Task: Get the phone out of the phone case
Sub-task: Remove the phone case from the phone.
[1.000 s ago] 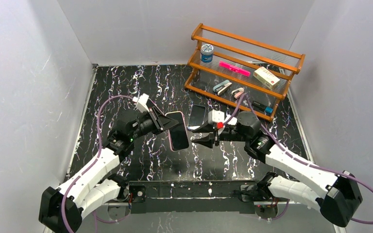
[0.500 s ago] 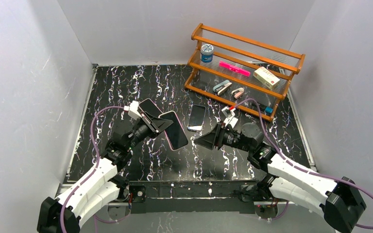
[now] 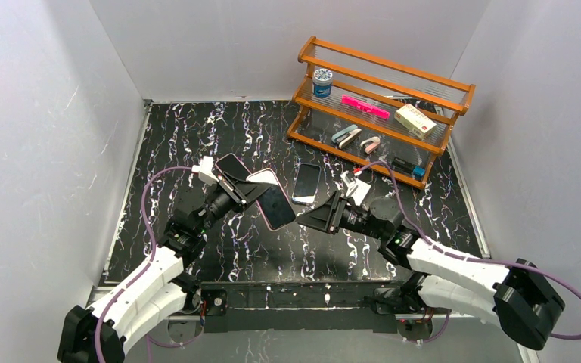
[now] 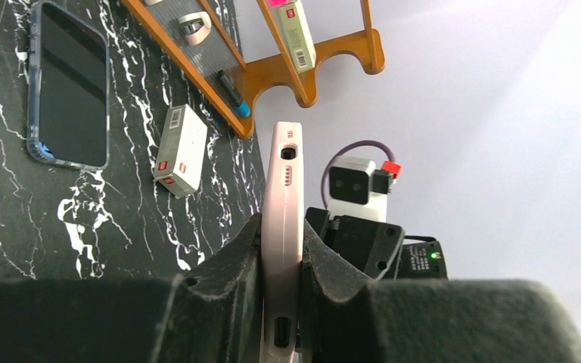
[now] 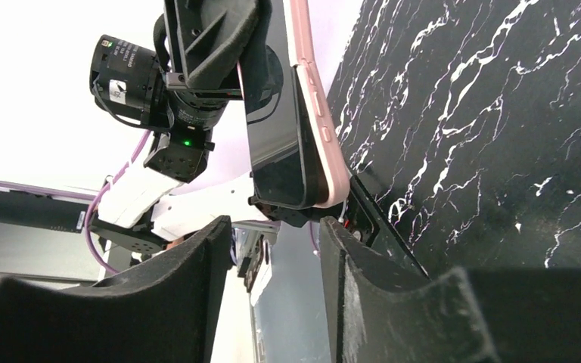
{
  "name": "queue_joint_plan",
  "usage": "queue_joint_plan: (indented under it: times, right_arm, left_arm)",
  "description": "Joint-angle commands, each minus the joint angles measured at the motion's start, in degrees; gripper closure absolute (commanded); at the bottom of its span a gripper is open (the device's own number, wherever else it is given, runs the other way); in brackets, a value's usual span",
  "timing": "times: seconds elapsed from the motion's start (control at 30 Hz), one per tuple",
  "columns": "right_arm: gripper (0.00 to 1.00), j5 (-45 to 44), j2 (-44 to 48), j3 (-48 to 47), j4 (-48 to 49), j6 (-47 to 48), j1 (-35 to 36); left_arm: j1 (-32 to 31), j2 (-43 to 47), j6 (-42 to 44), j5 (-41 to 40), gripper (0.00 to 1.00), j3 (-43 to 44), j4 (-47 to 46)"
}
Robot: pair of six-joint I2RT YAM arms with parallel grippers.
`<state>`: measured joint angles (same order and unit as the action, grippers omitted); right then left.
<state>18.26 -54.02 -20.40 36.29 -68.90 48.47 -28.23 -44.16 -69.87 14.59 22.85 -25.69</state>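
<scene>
- My left gripper (image 4: 281, 242) is clamped on the phone case (image 4: 284, 189). Both fingers press flat against its two broad faces, and the pink edge with its port and buttons runs up between them.
- The phone (image 5: 276, 128) sits inside that case. From the right wrist I see its dark screen with the pink rim wrapped around the side and the lower corner.
- From the top view, the cased phone hangs above the middle of the black marbled table (image 3: 197, 136), tilted, with the screen facing up. The left gripper holds its far-left end, and its free end points near-right.
- My right gripper (image 5: 272, 234) holds nothing, and its fingers stand apart with a clear gap between them.
- It points left at the free end of the cased phone. That corner lies just beyond the gap, and I cannot tell whether it touches a finger.
- A second phone (image 3: 306, 183) lies flat on the table just beyond the two grippers.
- Another dark phone-shaped slab (image 3: 231, 165) lies on the far side of my left wrist.
- A small white box (image 4: 180, 150) lies on the table beside the rack.
- The wooden rack (image 3: 305, 54) stands at the far right. It holds a blue jar (image 3: 322, 82) with a pale lid, a pink item (image 3: 365, 107) and a pale carton (image 3: 414, 119).
</scene>
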Motion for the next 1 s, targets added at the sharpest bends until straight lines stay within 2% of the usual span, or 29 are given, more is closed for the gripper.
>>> queue_joint_plan:
  times: [0.0, 0.47, 0.97]
  right_arm:
    - [0.48, -0.59, -1.88, -0.6, 8.12, -2.35, 1.45]
    - [0.54, -1.56, -4.67, -2.28, 10.37, -2.16, 2.77]
    - [0.53, -1.01, -10.95, -4.45, 20.19, -2.81, 2.71]
  left_arm:
    - [0.19, 0.83, -1.89, 0.76, 1.0, -0.18, -6.03]
    - [0.19, 0.97, -3.97, 2.52, 1.0, -0.48, -7.7]
    - [-1.11, 1.43, -9.41, 7.62, 1.0, -1.66, -13.16]
